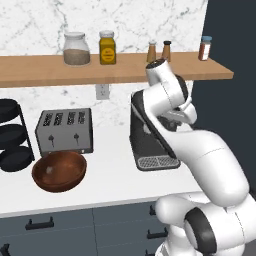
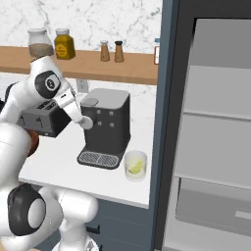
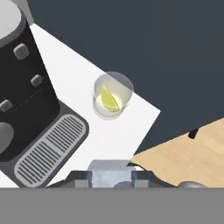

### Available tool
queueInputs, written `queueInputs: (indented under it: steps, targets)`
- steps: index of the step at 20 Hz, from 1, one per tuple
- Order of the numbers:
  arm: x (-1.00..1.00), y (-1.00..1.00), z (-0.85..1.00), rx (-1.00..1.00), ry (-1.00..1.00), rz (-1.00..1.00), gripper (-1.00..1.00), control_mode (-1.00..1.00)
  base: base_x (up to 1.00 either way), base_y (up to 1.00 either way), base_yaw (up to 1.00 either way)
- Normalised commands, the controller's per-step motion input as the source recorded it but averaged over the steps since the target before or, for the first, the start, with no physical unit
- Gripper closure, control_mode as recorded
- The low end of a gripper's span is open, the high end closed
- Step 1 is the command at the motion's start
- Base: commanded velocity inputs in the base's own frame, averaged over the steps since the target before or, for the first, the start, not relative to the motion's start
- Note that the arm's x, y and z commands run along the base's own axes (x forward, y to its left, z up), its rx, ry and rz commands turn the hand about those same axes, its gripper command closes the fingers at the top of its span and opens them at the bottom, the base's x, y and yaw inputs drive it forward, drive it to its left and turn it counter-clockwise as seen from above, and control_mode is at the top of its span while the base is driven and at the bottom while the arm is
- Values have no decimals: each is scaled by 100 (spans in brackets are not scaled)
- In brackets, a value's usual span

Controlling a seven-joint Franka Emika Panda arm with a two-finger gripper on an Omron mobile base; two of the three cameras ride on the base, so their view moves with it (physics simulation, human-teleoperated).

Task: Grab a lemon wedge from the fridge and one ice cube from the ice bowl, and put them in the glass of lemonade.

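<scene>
My pincer (image 3: 113,175) is pressed on an ice cube (image 3: 110,177), hovering over the desk (image 3: 111,138); the lemon wedge (image 3: 108,100) sits in the glass of lemonade (image 3: 113,95).

The lemon wedge (image 2: 134,167) lies inside the glass of lemonade (image 2: 136,165) beside the coffee machine (image 2: 105,128).

This is looking like a home kitchen. A silver four-slot toaster (image 1: 64,131) and a black coffee machine (image 2: 105,127) are standing on a white counter (image 1: 112,175). A tall dark grey fridge (image 2: 211,127) is standing open beside it.
</scene>
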Motion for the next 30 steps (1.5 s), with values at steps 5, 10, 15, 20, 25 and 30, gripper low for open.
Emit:
queueInputs:
  steps: [5, 10, 15, 20, 25, 30]
  targets:
    - [-1, -100, -58, 31, 2, -1, 100, -100, 0, 0, 0]
    - [1, -100, -47, 26, 0, 0, 100, -100, 0, 0, 0]
    - [25, -100, -34, 18, 3, 1, 100, -100, 0, 0, 0]
    - [62, -46, -47, 5, 11, 4, 100, -100, 0, 0, 0]
    - [29, 2, -47, -2, 2, 0, 100, -100, 0, 0, 0]
    - [15, 0, -47, 0, -2, 0, 100, -100, 0, 0, 0]
